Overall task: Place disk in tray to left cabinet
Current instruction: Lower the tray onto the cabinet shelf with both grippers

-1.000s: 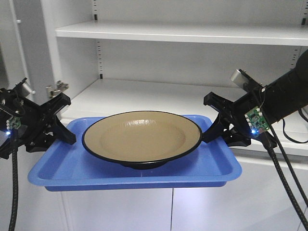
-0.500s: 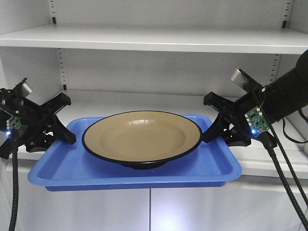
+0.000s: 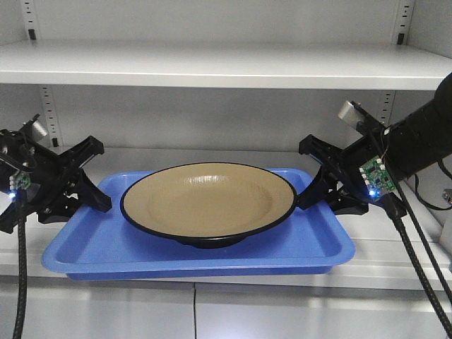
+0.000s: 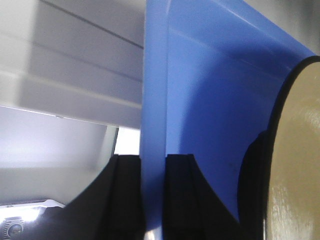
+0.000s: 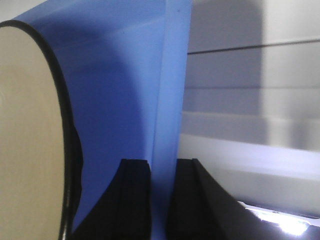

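Note:
The tan disk (image 3: 207, 204) with its black rim sits in the middle of the blue tray (image 3: 99, 247). My left gripper (image 3: 101, 200) is shut on the tray's left lip and my right gripper (image 3: 304, 196) is shut on its right lip; together they hold it level in the air in front of the grey-white cabinet's shelf (image 3: 212, 159). In the left wrist view the black jaws clamp the blue lip (image 4: 152, 125), with the disk (image 4: 295, 165) at the right. In the right wrist view the jaws clamp the lip (image 5: 167, 125), with the disk (image 5: 27, 130) at the left.
An upper shelf (image 3: 226, 67) runs across above the tray. Perforated rails (image 3: 48, 106) stand at the cabinet's back corners. The lower shelf's front edge (image 3: 395, 265) lies just below the tray. Cables hang from both wrists (image 3: 417, 254).
The cabinet has shifted left and down in the view: the left side wall and door seam have slid out. The tray, disk and both grippers keep their place in the frame.

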`<state>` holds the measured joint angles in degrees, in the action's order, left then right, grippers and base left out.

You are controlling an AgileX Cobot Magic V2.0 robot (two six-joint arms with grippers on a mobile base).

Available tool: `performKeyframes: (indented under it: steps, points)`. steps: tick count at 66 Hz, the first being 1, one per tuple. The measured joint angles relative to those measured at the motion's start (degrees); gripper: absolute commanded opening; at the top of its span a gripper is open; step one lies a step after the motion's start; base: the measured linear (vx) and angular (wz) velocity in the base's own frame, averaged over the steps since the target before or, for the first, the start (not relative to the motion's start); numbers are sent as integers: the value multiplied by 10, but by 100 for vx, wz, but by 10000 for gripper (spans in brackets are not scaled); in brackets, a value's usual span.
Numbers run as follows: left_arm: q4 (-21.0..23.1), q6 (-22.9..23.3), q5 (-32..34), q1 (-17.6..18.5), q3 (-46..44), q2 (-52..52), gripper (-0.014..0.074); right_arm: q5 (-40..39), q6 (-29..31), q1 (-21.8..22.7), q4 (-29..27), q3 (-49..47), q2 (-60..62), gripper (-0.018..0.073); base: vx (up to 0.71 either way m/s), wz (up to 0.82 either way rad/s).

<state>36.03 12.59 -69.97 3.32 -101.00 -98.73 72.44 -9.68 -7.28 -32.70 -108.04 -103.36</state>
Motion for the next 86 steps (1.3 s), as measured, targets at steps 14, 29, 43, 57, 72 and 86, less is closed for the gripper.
performKeyframes:
  steps: [14, 29, 43, 57, 72, 86]
  points:
    - [0, 0, 0, 0, 0, 0, 0, 0, 0, 0, 0, 0, 0, -4, 9, -9]
    - [0, 0, 0, 0, 0, 0, 0, 0, 0, 0, 0, 0, 0, -4, 4, -6]
    - [0, 0, 0, 0, 0, 0, 0, 0, 0, 0, 0, 0, 0, -4, 0, -1]
    - [0, 0, 0, 0, 0, 0, 0, 0, 0, 0, 0, 0, 0, -4, 0, 0]
    - [0, 0, 0, 0, 0, 0, 0, 0, 0, 0, 0, 0, 0, -4, 0, 0]
    - [1, -1, 18, 0, 0, 0, 0, 0, 11, 0, 3, 0, 0, -4, 0, 0]
